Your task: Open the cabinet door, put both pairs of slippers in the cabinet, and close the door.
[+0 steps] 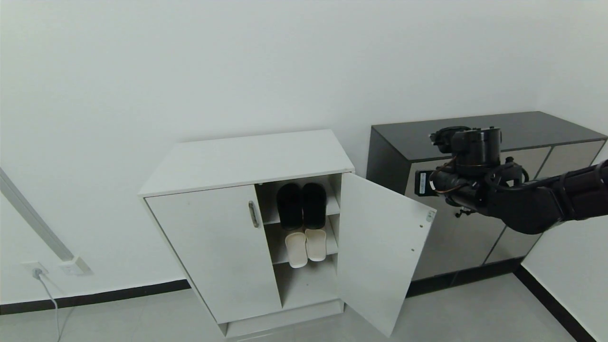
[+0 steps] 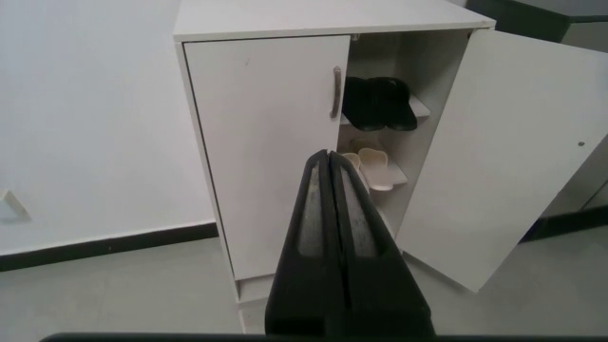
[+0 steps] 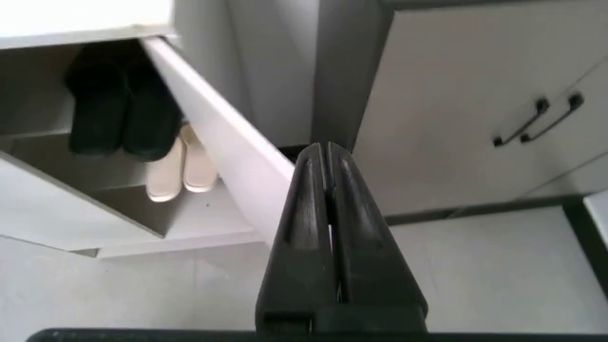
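Note:
The white cabinet [image 1: 247,161] has its right door [image 1: 380,251] swung open and its left door [image 1: 218,251] closed. Black slippers [image 1: 301,205] rest on the upper shelf and white slippers [image 1: 305,246] on the shelf below. My right gripper [image 3: 329,161] is shut and empty, held just outside the open door's outer edge [image 3: 228,128]; the right arm [image 1: 479,180] reaches in from the right. My left gripper [image 2: 329,166] is shut and empty, facing the cabinet front [image 2: 275,152] from some distance, with both pairs [image 2: 380,103] visible inside.
A dark cabinet [image 1: 479,133] with grey doors and black handles [image 3: 541,119] stands right of the white one, close behind the open door. A wall socket and cable [image 1: 38,275] sit low at the left. Grey floor [image 1: 451,318] lies in front.

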### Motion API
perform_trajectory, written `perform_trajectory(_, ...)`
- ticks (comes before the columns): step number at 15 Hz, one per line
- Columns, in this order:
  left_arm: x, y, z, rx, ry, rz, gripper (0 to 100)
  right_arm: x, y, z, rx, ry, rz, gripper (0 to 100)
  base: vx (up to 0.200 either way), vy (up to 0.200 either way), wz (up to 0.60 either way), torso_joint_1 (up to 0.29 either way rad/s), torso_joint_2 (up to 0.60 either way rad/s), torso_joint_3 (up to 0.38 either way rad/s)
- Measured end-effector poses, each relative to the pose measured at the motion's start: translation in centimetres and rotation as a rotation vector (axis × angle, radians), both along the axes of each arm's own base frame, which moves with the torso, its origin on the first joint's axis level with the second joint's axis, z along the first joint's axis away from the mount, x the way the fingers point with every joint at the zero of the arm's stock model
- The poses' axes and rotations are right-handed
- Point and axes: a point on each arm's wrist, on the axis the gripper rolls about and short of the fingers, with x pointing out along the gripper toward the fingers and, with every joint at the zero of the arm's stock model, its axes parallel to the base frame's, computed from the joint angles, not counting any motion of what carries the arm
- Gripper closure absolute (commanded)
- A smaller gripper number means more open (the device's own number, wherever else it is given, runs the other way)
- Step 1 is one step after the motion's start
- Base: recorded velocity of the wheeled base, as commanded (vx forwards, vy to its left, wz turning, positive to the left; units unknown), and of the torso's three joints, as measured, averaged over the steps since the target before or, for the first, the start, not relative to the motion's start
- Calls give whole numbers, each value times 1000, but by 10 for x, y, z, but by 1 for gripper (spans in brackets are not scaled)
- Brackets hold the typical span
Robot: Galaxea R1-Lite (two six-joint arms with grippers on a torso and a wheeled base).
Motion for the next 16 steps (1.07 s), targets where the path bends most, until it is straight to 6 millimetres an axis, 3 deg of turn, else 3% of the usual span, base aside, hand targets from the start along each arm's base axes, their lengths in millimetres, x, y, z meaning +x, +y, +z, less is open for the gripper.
perform_trajectory(7, 0, 0, 0, 0, 0, 1, 100, 24, -6, -40, 18, 76, -25, 100, 0, 0, 0, 0, 0, 0)
perform_trajectory(16, 0, 0, 0, -1, 0, 1, 100, 35, -9, -54, 14, 86, -42, 100, 0, 0, 0, 0, 0, 0)
